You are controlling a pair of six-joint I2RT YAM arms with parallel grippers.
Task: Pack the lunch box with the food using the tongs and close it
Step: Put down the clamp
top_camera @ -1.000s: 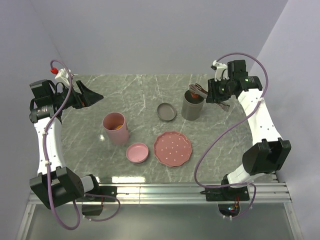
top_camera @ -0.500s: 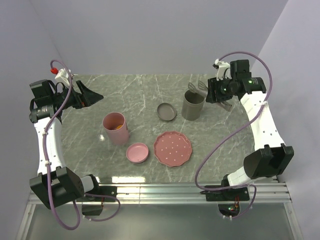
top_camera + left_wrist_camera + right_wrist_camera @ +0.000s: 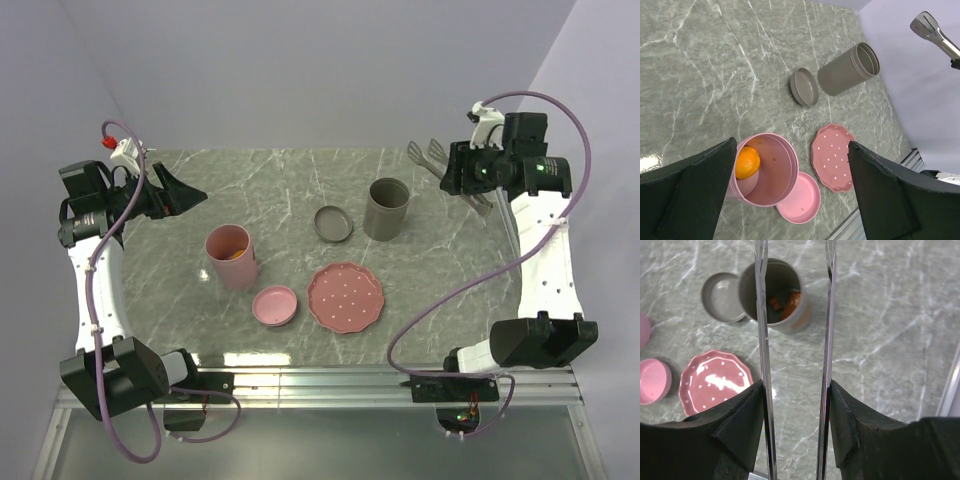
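right hand (image 3: 795, 402) grips the tongs (image 3: 926, 24), raised beyond the grey container (image 3: 386, 208); left hand (image 3: 185, 190) wide.

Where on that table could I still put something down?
Bare table lies along the far edge, left of the grey canister, and right of the pink plate. The middle is crowded: pink cup, pink lid, grey lid.

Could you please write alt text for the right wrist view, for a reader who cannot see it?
The right claw grips the tongs, whose two thin arms run up the frame, apart. Beyond them stands an open grey canister with reddish-brown food inside, a grey lid beside it and a pink scalloped plate nearer.
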